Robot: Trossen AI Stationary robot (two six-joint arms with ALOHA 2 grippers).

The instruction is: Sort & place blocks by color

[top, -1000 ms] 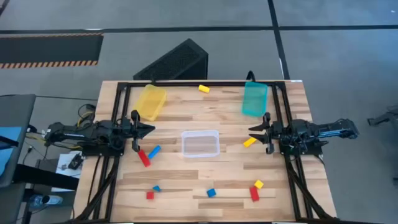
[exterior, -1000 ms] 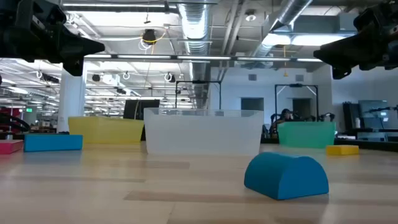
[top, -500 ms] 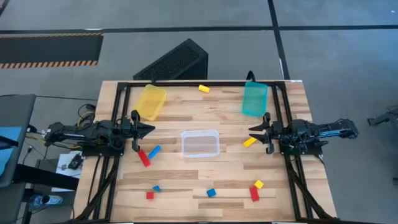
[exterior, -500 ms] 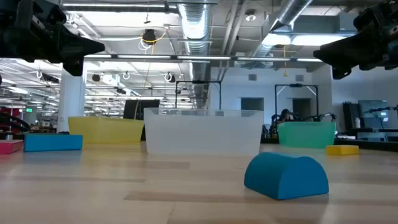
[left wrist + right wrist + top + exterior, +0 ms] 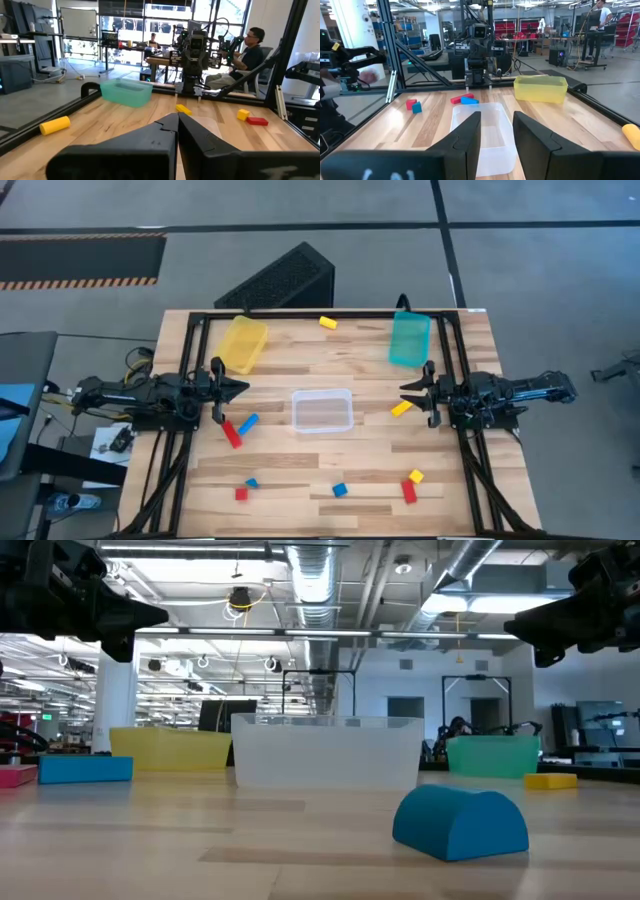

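Your left tool (image 5: 238, 389) hangs pinched to a narrow slit, holding nothing, parked at its tabletop (image 5: 300, 470) edge; a red bar (image 5: 231, 433) and blue bar (image 5: 248, 423) lie just beside it. Your right tool (image 5: 408, 393) waits with fingers apart, probably empty, a yellow bar (image 5: 401, 408) just beside it.

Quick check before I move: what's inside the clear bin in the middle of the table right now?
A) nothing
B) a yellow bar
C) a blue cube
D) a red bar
A: in the high view the clear bin shows only its bare floor, and the nearest pieces, a blue bar and a yellow bar, lie outside it on the table.
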